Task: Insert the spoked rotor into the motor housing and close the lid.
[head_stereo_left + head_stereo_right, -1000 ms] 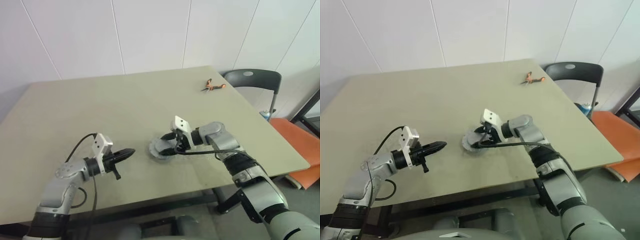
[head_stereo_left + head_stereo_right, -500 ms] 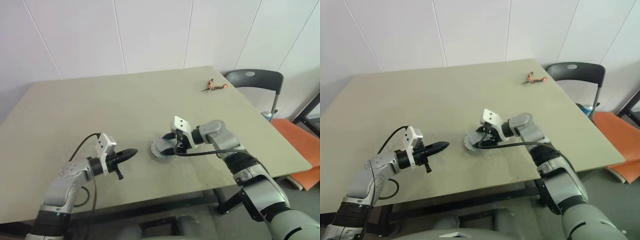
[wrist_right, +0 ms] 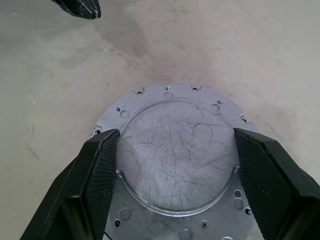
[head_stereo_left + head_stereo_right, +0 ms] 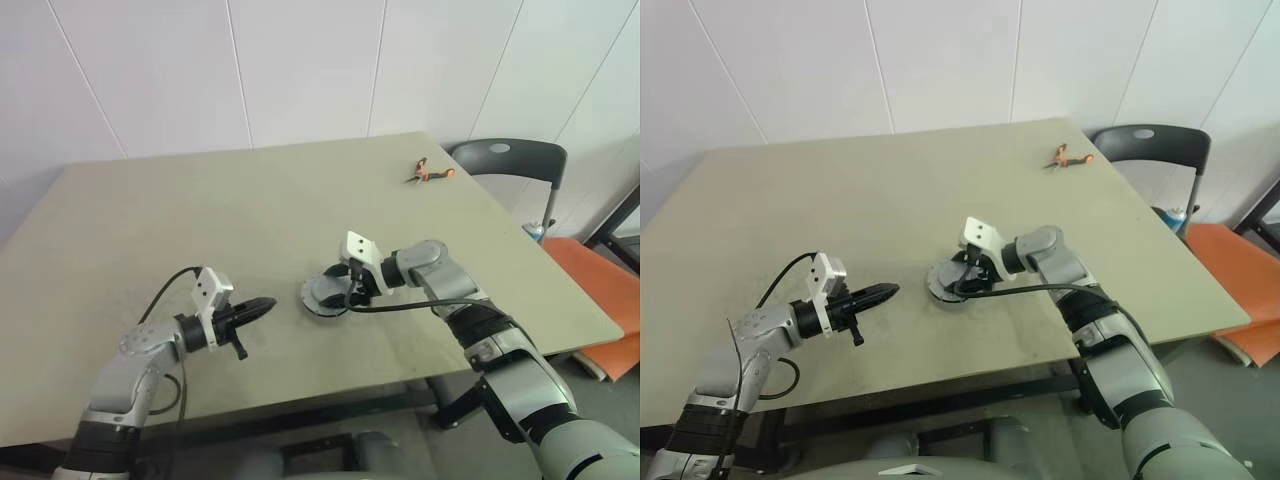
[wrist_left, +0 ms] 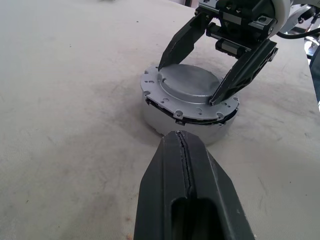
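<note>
The grey metal lid sits slightly tilted on top of the round motor housing, near the middle front of the table. My right gripper reaches in from the right. Its two black fingers are spread wide and pressed against opposite sides of the lid's raised centre. My left gripper is shut with nothing in it, and it points at the housing from a short way to the left without touching it. The spoked rotor is hidden.
Orange-handled pliers lie near the table's far right corner. A black chair stands beyond that corner, with an orange surface past the right edge. The table's front edge runs close under both arms.
The camera has shifted a little. My right gripper has turned slightly on the lid, and the lid and housing stay where they were. The left arm has not moved.
</note>
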